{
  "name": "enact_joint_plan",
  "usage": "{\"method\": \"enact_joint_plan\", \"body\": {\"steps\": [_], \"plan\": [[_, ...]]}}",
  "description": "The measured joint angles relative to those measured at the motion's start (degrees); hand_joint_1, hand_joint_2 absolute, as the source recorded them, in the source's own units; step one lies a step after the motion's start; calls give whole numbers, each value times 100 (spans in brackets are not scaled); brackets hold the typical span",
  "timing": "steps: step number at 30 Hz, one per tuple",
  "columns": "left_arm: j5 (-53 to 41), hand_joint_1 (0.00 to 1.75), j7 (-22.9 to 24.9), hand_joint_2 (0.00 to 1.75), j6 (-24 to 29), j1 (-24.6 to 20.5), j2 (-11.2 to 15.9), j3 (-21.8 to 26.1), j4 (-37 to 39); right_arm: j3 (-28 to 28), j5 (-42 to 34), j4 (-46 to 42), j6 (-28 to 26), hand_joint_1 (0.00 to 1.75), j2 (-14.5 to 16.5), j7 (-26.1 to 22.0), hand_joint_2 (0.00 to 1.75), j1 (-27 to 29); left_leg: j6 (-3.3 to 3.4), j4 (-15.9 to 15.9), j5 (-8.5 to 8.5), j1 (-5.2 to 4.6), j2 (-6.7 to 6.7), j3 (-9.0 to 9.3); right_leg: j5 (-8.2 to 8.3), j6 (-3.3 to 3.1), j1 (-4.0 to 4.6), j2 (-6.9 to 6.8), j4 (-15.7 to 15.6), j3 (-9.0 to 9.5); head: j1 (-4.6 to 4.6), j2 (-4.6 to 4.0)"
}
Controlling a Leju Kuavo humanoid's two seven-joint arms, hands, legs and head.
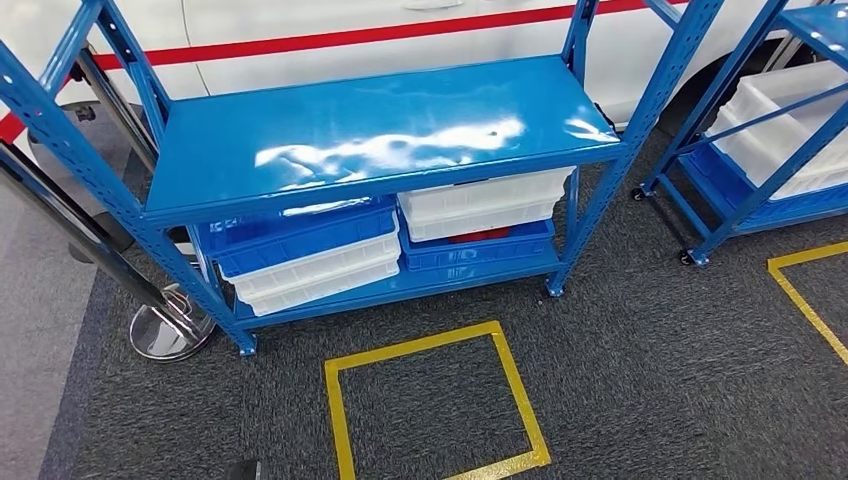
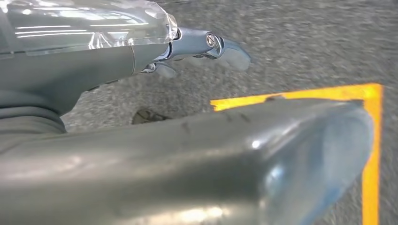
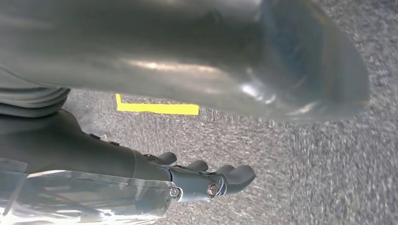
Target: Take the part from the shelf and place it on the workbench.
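Observation:
A blue metal shelf stands ahead in the head view, its glossy top board bare. On its lower board sit stacked blue and white bins on the left, and a white bin on a blue one on the right. Something red shows in the gap between those two. My left hand hangs over grey carpet with its fingers stretched out and holds nothing. My right hand hangs over carpet too, fingers apart from the thumb, nothing in it.
A yellow tape square marks the carpet in front of the shelf. A second blue shelf with white bins stands at the right. A chrome post base sits by the shelf's left leg. A white vehicle with a red stripe is behind.

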Motion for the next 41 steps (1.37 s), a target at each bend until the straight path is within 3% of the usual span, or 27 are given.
{"method": "enact_joint_plan", "body": {"steps": [1,2,4,6,9,14,22,23,26,28,30,31,32,33,35,36,38,40,41], "plan": [[27,0,50,0,0,7,0,22,0,0,11,0,11,0,-1,15,0,-1,8,9,-3,-18,-2,-14,99,-20,16,0,-77,57,0,0],[48,0,89,0,1,13,0,45,0,0,20,0,19,0,-1,30,0,-3,12,21,-9,-31,-4,-21,270,-48,32,-1,-356,213,0,-1],[80,0,127,0,11,21,-2,82,0,0,28,0,27,0,-5,61,0,-15,-5,70,-21,-55,-5,-37,566,-118,77,-5,-1116,617,-1,-1],[126,0,156,0,31,20,-3,103,0,0,32,0,28,0,-11,83,0,-28,-35,123,-50,-80,-3,-69,659,-167,108,-8,-1509,799,-1,-1],[156,0,216,0,72,21,-4,137,0,0,50,0,30,0,-11,110,0,-25,-11,136,-64,-91,-1,-98,681,-181,119,-6,-1548,794,-1,-1],[156,0,258,0,152,27,-4,206,0,0,103,0,41,0,-10,78,0,-29,-81,91,-8,-84,-4,-92,702,-225,131,-8,-1542,781,-2,0],[152,0,263,0,236,27,-13,214,0,-7,53,-3,84,0,-9,-195,0,-127,-102,81,8,-77,-4,-82,703,-235,134,-9,-1538,778,-2,1],[152,0,266,0,236,27,-14,215,0,-22,19,-4,78,0,-8,-221,0,-139,-97,91,3,-82,-4,-88,709,-227,122,-8,-1549,780,-2,1],[151,0,281,0,230,24,-21,216,-1,-108,-79,-9,34,0,3,-284,0,-162,3,-58,71,-79,9,-14,732,-162,101,-5,-1604,810,-1,-1],[147,0,295,0,221,22,-36,216,-3,-141,-94,-9,10,0,-2,-288,0,-165,65,-263,178,-43,44,88,549,-134,106,-1,-1355,704,0,-1],[143,0,318,0,211,26,-50,215,-4,-156,-101,-9,5,0,-7,-283,0,-159,79,-310,207,-36,89,94,190,-99,73,1,-709,380,0,-1],[142,0,331,0,208,29,-56,214,-4,-167,-104,-9,4,0,-7,-279,0,-154,71,-298,202,-32,114,79,65,-68,50,-1,-391,215,0,-1],[141,0,344,0,205,31,-61,214,-4,-180,-107,-9,3,0,-7,-271,0,-143,51,-271,187,-22,140,65,42,-30,23,-6,-214,119,0,-1],[141,0,355,0,206,33,-67,214,-4,-193,-104,-9,3,0,-8,-263,0,-133,20,-229,165,-5,165,49,127,10,-7,-15,-234,120,-1,0],[141,0,375,0,210,34,-74,214,-4,-215,-96,-9,3,0,-9,-245,0,-117,-71,-78,84,52,227,2,486,98,-71,-93,-809,390,-1,-1],[142,0,383,0,214,33,-70,214,-4,-223,-91,-9,5,0,-2,-239,0,-117,-130,22,24,57,259,-31,616,109,-81,-157,-1100,520,-1,0],[143,0,393,0,220,32,-63,214,-4,-230,-81,-9,8,0,11,-232,0,-126,-228,179,-77,53,312,-88,687,18,-72,-203,-1357,621,-3,0],[145,0,397,0,223,28,-64,214,-4,-231,-72,-9,11,0,16,-227,0,-118,-292,212,-103,61,353,-89,674,-128,-43,-129,-1318,587,-5,0],[146,0,399,0,223,26,-65,214,-4,-231,-70,-9,12,0,15,-225,0,-109,-306,206,-101,66,367,-78,675,-149,-38,-113,-1319,582,-4,0]]}}
